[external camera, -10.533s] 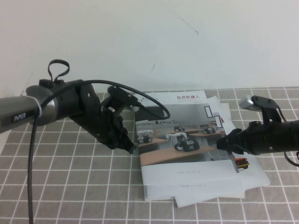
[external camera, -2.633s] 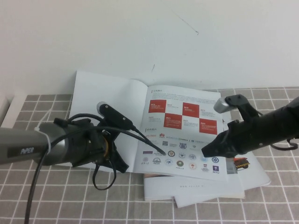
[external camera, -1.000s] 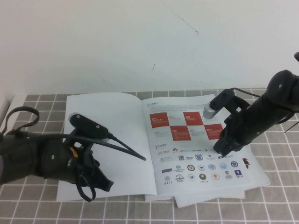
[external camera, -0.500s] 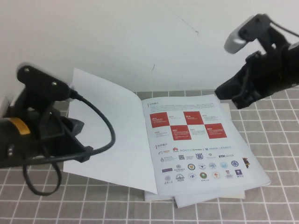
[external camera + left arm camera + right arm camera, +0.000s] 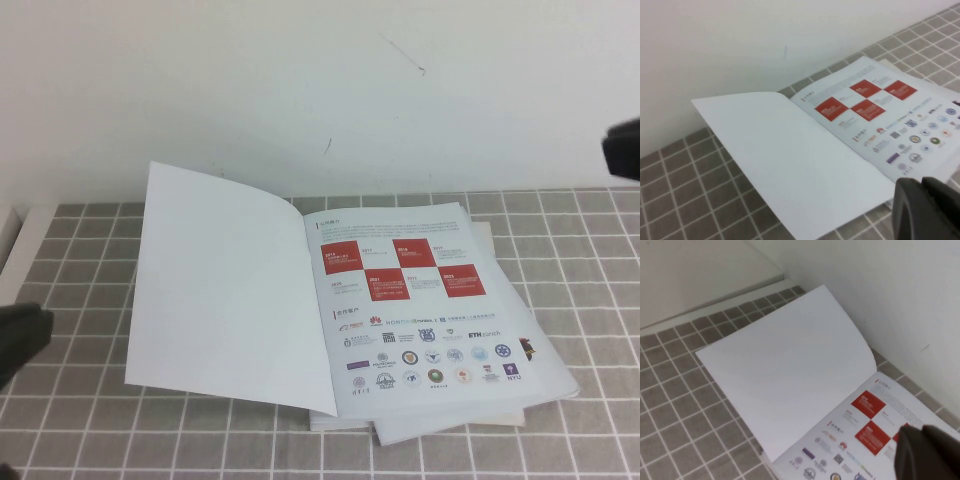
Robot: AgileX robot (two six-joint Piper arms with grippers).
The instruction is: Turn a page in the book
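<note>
one book (image 5: 400, 320) lies open on tiled surface (image 5: 80, 420); page (image 5: 225, 290) turned over to left, white back up, slightly bowed. thin, floppy, glossy: likely slippery, pinch free edge. left claw (image 5: 20, 340) low at left edge, cannot tell. right claw (image 5: 622, 150) high at right edge, closed, empty.

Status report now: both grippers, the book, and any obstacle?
Left gripper and right gripper clear of the book. Right shut. Page turned, book open. Nothing in the way.
</note>
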